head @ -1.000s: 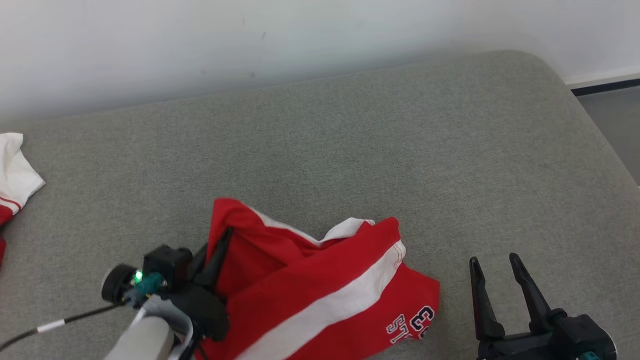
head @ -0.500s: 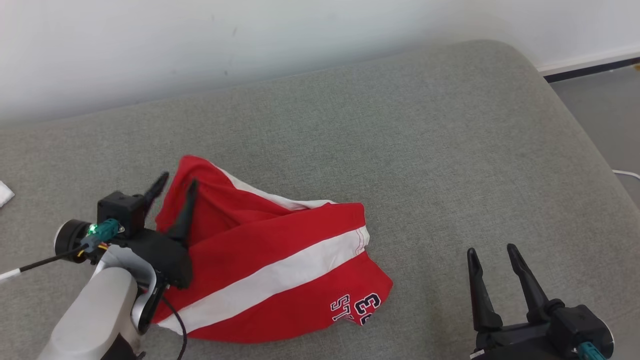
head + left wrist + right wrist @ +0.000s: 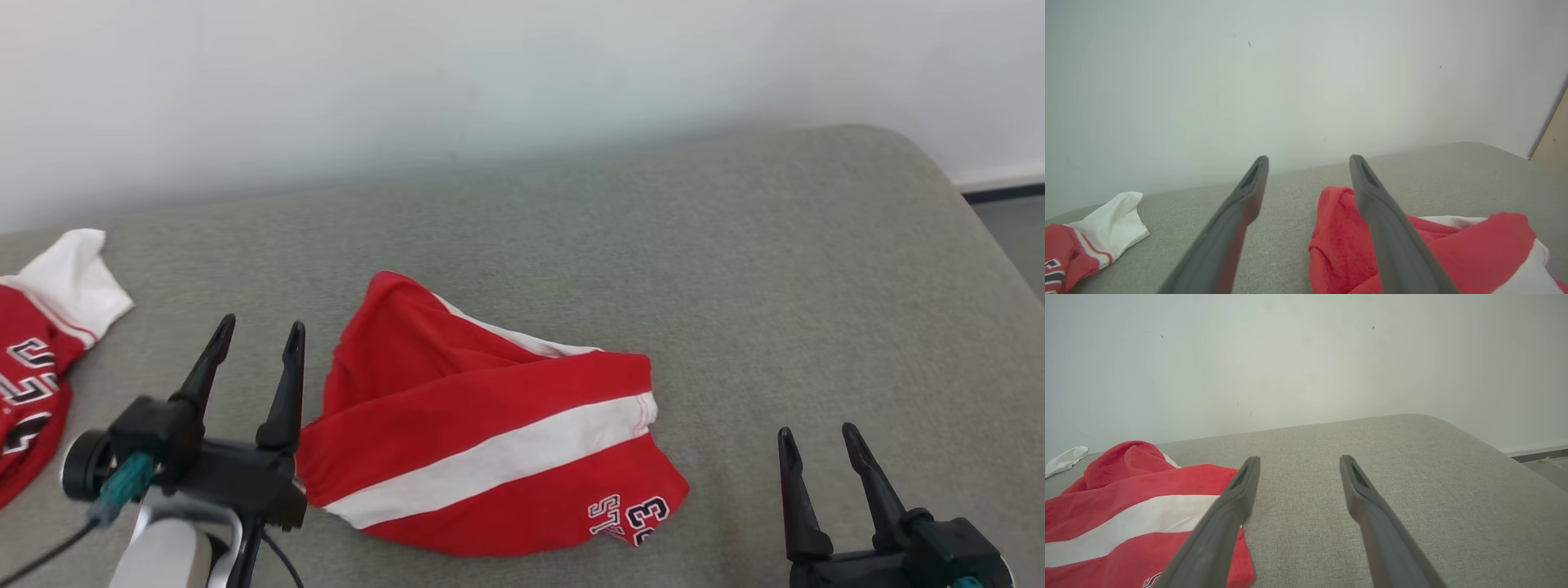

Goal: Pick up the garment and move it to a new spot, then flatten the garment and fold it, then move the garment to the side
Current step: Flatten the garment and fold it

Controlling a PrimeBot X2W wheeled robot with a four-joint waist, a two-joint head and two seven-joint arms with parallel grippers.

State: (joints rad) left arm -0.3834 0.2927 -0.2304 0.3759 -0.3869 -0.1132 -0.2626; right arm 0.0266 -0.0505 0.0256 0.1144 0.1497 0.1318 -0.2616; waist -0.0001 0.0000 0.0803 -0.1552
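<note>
The garment [image 3: 482, 425] is a red piece with a white stripe and dark lettering, lying crumpled in a loose heap on the grey cushion [image 3: 735, 269]. It also shows at the lower right of the left wrist view as the garment [image 3: 1412, 241] and at the lower left of the right wrist view as the garment [image 3: 1126, 506]. My left gripper [image 3: 260, 335] stands open just left of the heap, apart from it, with nothing between its fingers. My right gripper [image 3: 819, 437] is open and empty to the right of the garment, near the front edge.
A second red and white garment [image 3: 41, 359] lies at the cushion's far left edge, seen too in the left wrist view [image 3: 1094, 232]. A pale wall [image 3: 490, 73] runs behind the cushion. Floor [image 3: 1016, 237] lies beyond the rounded right corner.
My left gripper has opened and let go of the red garment, then drawn back to its left. The garment has settled onto the cushion. The head camera has shifted.
</note>
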